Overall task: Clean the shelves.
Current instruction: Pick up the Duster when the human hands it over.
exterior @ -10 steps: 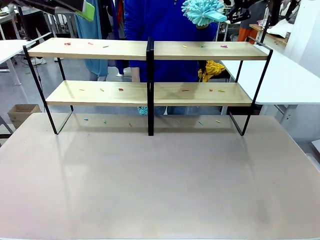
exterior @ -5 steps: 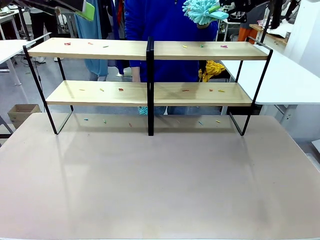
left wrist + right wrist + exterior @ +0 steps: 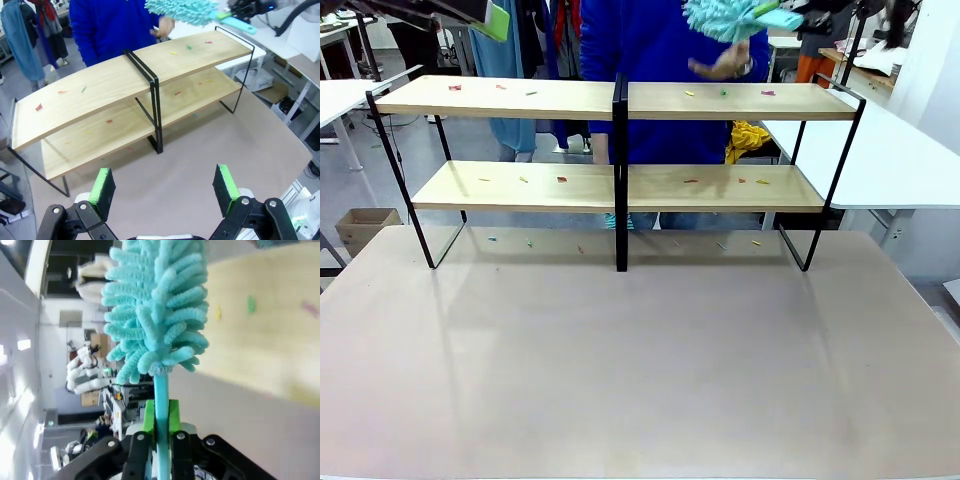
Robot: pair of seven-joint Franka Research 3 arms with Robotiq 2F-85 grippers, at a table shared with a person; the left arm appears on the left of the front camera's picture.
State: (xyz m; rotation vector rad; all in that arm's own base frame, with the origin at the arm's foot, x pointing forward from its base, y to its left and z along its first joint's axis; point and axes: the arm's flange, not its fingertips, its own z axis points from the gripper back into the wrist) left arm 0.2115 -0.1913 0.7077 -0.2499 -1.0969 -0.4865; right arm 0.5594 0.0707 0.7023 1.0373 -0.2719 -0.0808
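The shelves stand at the table's far side, two light wood boards in a black frame; small coloured scraps lie on both boards. A turquoise fluffy duster hangs above the top board's right half. My right gripper is shut on the duster's handle, with the head over the board. A person's hand hovers just below the duster, apart from it. My left gripper is open, high above the table in front of the shelves.
More scraps lie on the beige table under the shelves. A person in blue stands right behind the rack. White tables flank it at the right and left.
The person's hand has let go of the duster and dropped toward the top board. The duster, now in my right gripper, has shifted slightly right and up.
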